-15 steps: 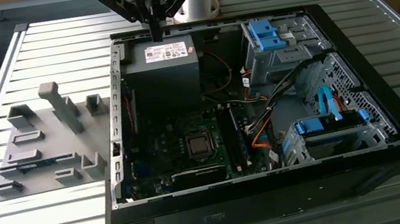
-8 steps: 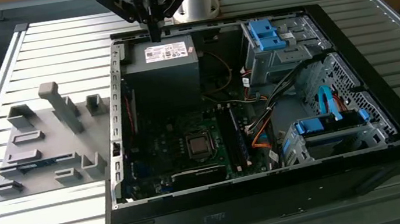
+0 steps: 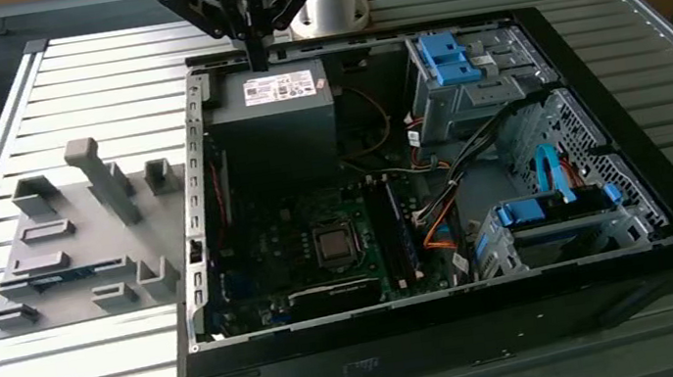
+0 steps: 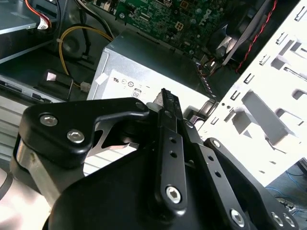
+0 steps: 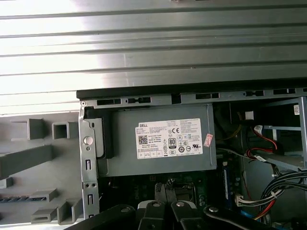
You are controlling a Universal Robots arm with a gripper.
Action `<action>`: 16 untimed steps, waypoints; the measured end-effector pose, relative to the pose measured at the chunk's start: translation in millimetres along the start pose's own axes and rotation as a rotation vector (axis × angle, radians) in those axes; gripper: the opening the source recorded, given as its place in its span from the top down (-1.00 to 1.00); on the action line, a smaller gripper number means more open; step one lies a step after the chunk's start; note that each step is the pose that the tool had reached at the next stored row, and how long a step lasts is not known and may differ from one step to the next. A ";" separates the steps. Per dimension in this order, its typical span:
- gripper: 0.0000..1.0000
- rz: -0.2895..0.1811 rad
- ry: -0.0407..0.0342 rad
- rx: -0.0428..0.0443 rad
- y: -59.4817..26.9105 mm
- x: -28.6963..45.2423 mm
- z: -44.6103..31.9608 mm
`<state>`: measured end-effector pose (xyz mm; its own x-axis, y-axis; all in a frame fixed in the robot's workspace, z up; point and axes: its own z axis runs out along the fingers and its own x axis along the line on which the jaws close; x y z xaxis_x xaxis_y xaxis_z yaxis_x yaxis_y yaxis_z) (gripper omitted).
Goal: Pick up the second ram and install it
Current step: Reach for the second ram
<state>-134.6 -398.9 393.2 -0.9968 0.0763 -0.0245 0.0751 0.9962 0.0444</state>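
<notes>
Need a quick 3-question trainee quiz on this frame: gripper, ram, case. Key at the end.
1. True or false: the shut gripper hangs over the power supply.
2. The second ram is: A) in the gripper, B) in the gray fixture at the exterior view's left of the case, C) on the floor.
3. Fill in: the drive-bay clips are coloured ____.
Key: 1 true; 2 B; 3 blue.

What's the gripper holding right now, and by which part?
Nothing: the gripper hangs over the power supply, jaws shut with nothing between them.
</notes>
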 end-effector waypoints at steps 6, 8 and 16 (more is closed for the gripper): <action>0.79 0.000 0.0000 0.0000 -0.1 1.4 0.0; 0.79 0.000 0.0000 0.0000 -0.2 1.8 0.0; 0.79 0.000 0.0002 0.0001 -0.3 3.5 0.1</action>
<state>-138.2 -398.9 393.1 -0.9968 0.0762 -0.0243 0.0751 0.9962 0.0443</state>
